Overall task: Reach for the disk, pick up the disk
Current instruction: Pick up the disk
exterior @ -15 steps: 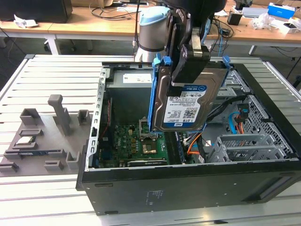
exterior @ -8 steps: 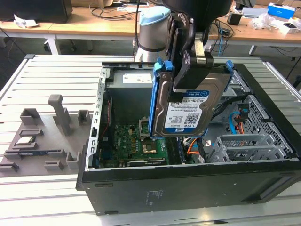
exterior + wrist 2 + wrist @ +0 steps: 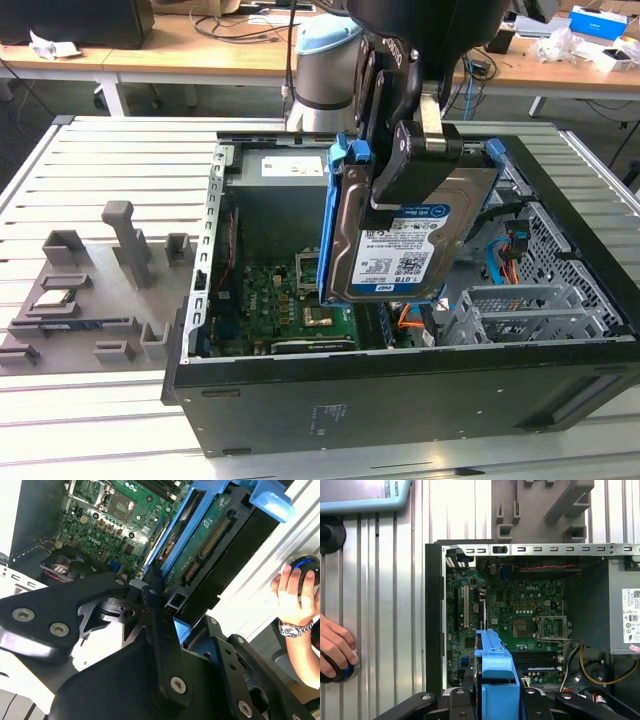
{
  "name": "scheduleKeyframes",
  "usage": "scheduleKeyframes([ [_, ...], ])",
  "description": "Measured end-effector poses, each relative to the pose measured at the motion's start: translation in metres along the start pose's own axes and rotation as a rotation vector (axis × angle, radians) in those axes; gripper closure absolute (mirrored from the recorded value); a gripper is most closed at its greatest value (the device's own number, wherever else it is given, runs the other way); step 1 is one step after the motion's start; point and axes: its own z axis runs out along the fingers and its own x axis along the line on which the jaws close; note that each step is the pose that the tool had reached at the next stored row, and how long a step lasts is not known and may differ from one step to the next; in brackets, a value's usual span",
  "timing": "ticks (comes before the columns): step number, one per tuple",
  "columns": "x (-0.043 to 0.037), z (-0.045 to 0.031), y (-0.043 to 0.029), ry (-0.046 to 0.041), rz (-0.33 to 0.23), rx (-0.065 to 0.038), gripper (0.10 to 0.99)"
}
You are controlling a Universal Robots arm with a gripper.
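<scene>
Exterior view: slatted metal table carrying an open black computer case, green motherboard exposed inside toward the exterior view's left. Grey power supply box at the far side of the case; perforated metal drive cage toward the exterior view's right. Grey fixture with posts and slots lying on the table just left of the case in that view. Above the case, held upright and clear of the motherboard, the disk, label facing the camera, blue bracket along its edge. Pincer closed on the disk's upper part, black fingers pressed over its face. Both wrist views: disk seen edge-on, blue bracket between black linkages. A person's hand resting on a dark round object on the table beside the case.
</scene>
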Motion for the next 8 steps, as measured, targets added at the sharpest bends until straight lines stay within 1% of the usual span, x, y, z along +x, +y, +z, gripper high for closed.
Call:
scheduleKeyframes([
  [1, 0.0023, 0.0, 0.0, 0.0001, 0.0, 0.0, 0.718],
  [2, 0.0116, 0.0, -0.0002, 0.0001, 0.0, 0.0, 0.718],
  [3, 0.0144, 0.0, -0.0002, 0.0002, 0.0, 0.0, 0.718],
  [8, 0.0206, 0.0001, -0.0003, 0.0, 0.0, 0.0, 0.718],
])
